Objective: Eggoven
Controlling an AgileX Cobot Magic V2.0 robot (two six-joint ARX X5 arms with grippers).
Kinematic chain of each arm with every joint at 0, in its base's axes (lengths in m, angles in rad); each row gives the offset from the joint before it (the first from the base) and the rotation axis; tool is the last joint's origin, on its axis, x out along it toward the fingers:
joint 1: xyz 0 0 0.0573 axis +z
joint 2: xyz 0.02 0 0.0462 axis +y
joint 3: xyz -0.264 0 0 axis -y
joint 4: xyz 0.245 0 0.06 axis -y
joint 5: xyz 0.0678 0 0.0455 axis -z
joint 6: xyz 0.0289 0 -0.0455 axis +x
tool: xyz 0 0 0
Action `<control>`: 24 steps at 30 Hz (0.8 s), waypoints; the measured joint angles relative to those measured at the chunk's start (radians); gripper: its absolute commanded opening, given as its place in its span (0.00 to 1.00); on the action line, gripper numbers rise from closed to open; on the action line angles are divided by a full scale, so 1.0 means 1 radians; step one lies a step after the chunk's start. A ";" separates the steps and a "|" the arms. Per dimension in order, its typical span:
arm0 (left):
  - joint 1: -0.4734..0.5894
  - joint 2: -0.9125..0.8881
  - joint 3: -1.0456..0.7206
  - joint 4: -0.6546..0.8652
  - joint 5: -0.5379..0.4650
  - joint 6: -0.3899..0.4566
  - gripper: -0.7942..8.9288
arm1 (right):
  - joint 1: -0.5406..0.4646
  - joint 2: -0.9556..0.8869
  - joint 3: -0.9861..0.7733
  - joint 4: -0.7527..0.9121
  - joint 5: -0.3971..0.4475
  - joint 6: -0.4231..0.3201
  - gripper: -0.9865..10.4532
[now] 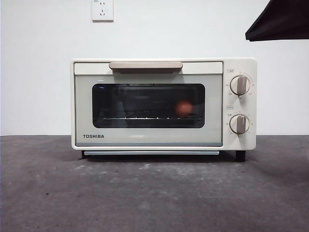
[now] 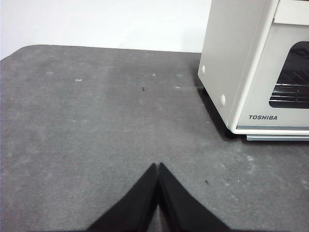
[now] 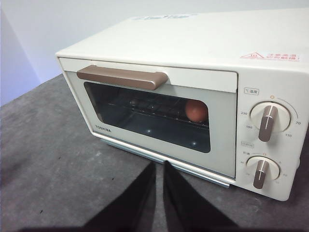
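The cream TOSHIBA toaster oven (image 1: 164,104) stands on the grey table with its door closed. The reddish-brown egg (image 1: 183,108) lies on the rack inside, behind the dark glass, toward the knob side; it also shows in the right wrist view (image 3: 196,110). My right gripper (image 3: 159,166) is shut and empty, raised in front of the oven (image 3: 193,72) and apart from the door. In the front view it shows as a black tip at the top right corner (image 1: 282,20). My left gripper (image 2: 158,166) is shut and empty, over bare table beside the oven (image 2: 251,67).
The oven door has a brown handle (image 1: 146,65) along its top edge and two knobs (image 1: 240,85) on its right panel. A wall socket (image 1: 102,9) sits on the white wall behind. The grey tabletop (image 1: 145,193) stretches in front of the oven.
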 measured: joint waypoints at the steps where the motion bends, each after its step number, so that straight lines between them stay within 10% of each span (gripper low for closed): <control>1: 0.000 0.000 0.000 0.000 0.000 0.000 0.09 | 0.000 0.000 0.000 0.000 0.000 0.000 0.09; 13: 0.000 0.000 0.000 0.000 0.000 -0.002 0.09 | -0.025 -0.027 0.000 -0.026 0.012 -0.025 0.09; 24: 0.000 0.000 0.000 0.000 0.000 -0.002 0.09 | -0.415 -0.323 -0.072 -0.138 0.027 -0.080 0.09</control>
